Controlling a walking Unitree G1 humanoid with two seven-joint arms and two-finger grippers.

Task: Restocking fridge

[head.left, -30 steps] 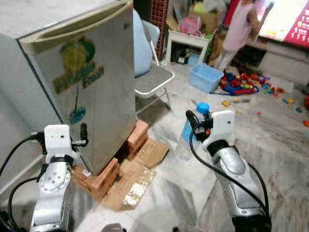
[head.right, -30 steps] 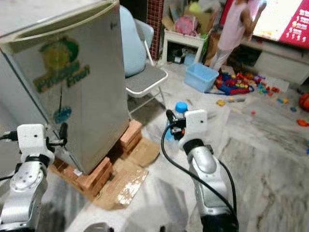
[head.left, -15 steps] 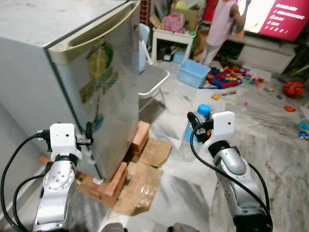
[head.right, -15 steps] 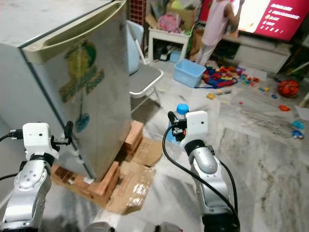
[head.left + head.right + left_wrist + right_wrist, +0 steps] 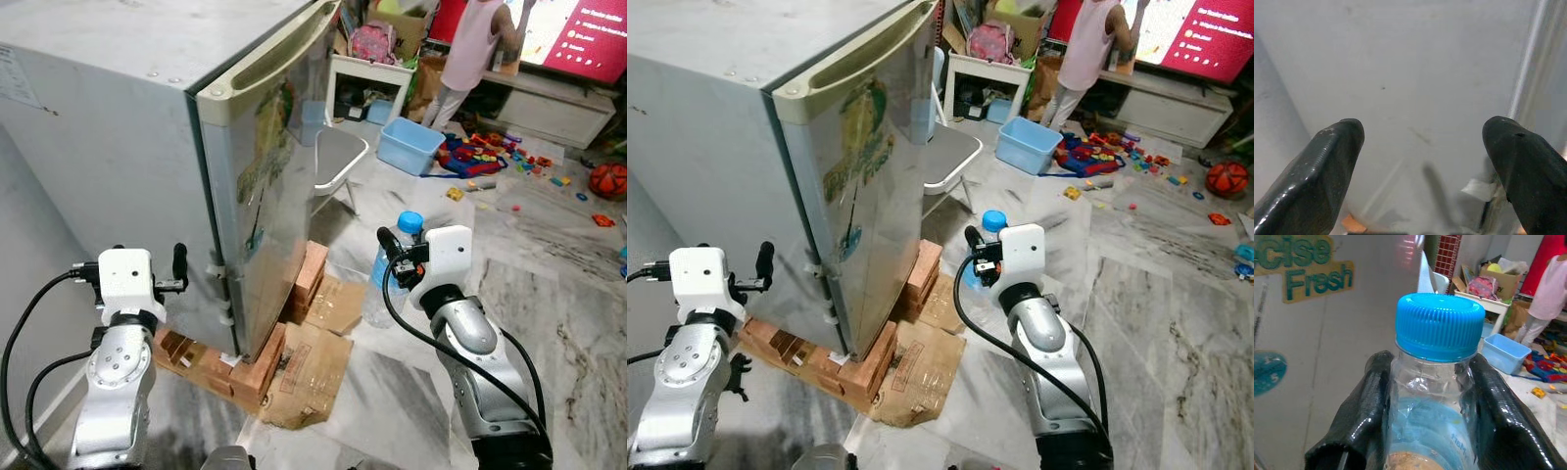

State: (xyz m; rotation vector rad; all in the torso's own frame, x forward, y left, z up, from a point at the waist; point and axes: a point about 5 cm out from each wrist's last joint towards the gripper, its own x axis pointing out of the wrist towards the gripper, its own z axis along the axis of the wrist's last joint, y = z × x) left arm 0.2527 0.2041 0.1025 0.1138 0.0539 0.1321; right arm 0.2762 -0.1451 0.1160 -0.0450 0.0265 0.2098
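Centrally, the right hand (image 5: pixel 390 257) gripped a water bottle (image 5: pixel 389 274) upright, right of the closed fridge (image 5: pixel 196 147) — the left hand (image 5: pixel 1422 161), fingers spread wide, faced the fridge's side at lower left.

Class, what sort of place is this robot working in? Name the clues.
Likely a home living room: a small fridge on bricks, toys strewn on the marble floor, a lit TV screen.

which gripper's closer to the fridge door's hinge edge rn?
Right. The left gripper, fingers open, sits just beside the fridge side wall near the door's opening edge. The right gripper, shut on the water bottle, is out in front of the door, closer to the hinge edge.
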